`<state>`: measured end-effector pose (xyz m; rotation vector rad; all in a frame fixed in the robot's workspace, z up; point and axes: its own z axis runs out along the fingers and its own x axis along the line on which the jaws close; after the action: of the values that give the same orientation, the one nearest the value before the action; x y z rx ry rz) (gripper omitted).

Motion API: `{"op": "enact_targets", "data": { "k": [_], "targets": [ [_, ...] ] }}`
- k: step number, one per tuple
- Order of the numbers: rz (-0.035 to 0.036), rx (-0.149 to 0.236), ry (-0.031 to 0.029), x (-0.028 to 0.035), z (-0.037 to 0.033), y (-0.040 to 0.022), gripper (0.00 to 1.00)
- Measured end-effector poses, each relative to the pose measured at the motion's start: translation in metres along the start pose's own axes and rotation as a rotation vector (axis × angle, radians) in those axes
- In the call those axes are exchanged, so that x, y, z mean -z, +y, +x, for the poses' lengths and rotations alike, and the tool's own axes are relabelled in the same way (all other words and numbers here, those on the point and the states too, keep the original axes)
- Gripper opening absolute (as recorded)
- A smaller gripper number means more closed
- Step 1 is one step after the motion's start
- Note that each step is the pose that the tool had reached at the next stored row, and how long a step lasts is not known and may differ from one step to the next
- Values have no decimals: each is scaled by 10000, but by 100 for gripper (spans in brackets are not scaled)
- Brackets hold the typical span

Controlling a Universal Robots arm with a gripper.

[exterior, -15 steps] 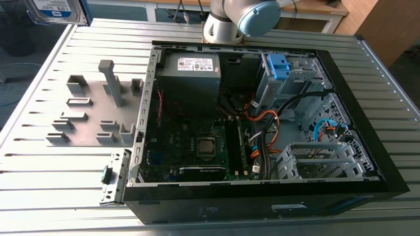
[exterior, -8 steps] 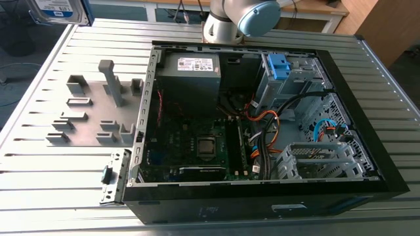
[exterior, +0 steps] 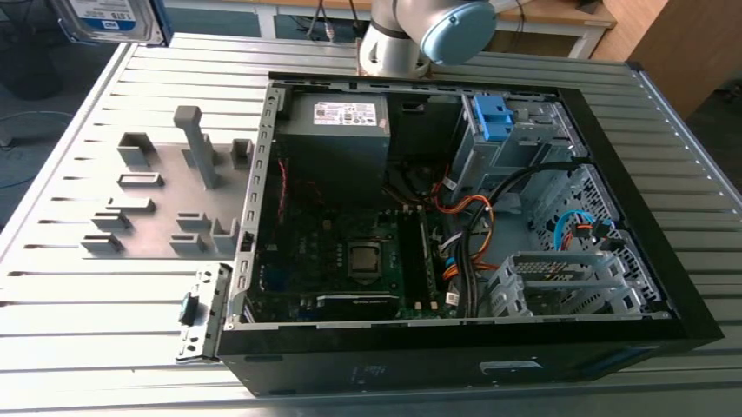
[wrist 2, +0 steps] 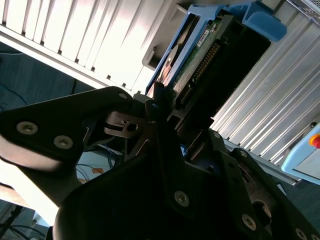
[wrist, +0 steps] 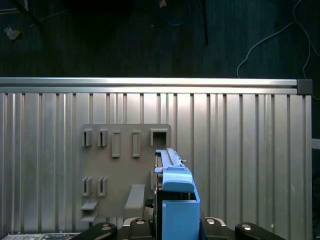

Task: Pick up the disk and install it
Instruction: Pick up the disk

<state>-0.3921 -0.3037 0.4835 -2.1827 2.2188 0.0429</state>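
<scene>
While the gripper (wrist 2: pixel 167 107) is clamping the disk (wrist 2: pixel 200 52) edge-on between its black fingers (wrist 2: pixel 157 97), we are judging the pick-up half of the job to be done. In the second wrist view the jaws are pressing on one end of the drive. Its blue bracket and green circuit-board side are standing out beyond them.

In the exterior view we are seeing the disk (exterior: pixel 110 19) hanging in the air at the picture's upper left corner. Its white-and-blue label is facing the camera, and it is sitting over the far corner of the slatted aluminium table (exterior: pixel 69 304), touching nothing there. In the first wrist view it is hovering over one edge of the grey fixture plate (wrist: pixel 120 165), by the plate's row of slots. As far as we can tell, it is clear of the plate.

The installing is what we are counting as left. The open computer case (exterior: pixel 464 369) is lying on its side on the table toward the exterior view's right, well apart from the disk. Inside it we are making out the power supply (exterior: pixel 336 139), the motherboard (exterior: pixel 336 261), a bundle of cables (exterior: pixel 464 226) and a metal drive cage (exterior: pixel 557 278). No part of the disk is inside the case yet.
</scene>
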Motion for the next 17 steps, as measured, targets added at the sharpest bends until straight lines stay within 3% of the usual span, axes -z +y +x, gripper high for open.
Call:
{"op": "enact_targets", "data": {
  "k": [17],
  "targets": [
    [1, 0, 0, -1, -3, -161, 36]
  ]
}}
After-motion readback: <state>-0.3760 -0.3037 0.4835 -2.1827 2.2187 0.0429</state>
